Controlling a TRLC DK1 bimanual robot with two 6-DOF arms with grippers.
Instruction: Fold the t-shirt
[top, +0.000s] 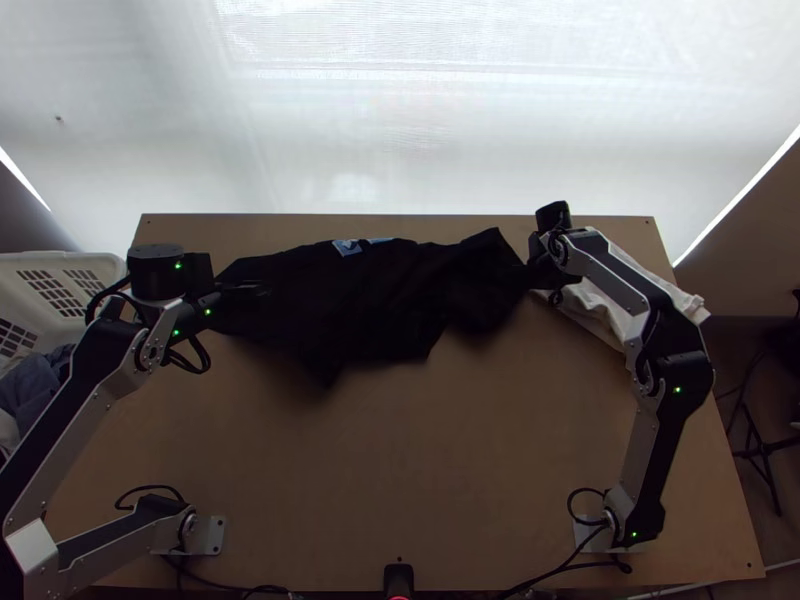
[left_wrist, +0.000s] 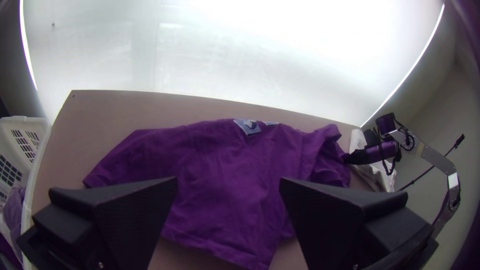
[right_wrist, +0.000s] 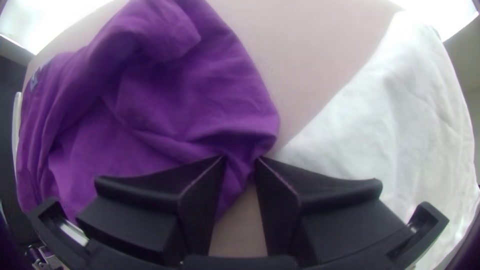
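At the left side sits a white basket with holes in its wall; grey-blue cloth lies bunched in it, and the view's edge cuts off part of both; next comes the left gripper, over the left end of the t-shirt; its fingers are spread wide apart in the left wrist view; in the top view they are dark on dark, so I can't tell if they touch the shirt.

The t-shirt lies spread but wrinkly on the far half of the table; its long way runs from left to right; a light patch is on its far edge, and one corner pokes toward the near side.

The right gripper is at the shirt's right end; its fingers are close together, pinching a bit of the shirt's edge between them; they hide some of that edge; past it, a white cloth lies bunched near the table's right edge, partly hidden under the right arm.
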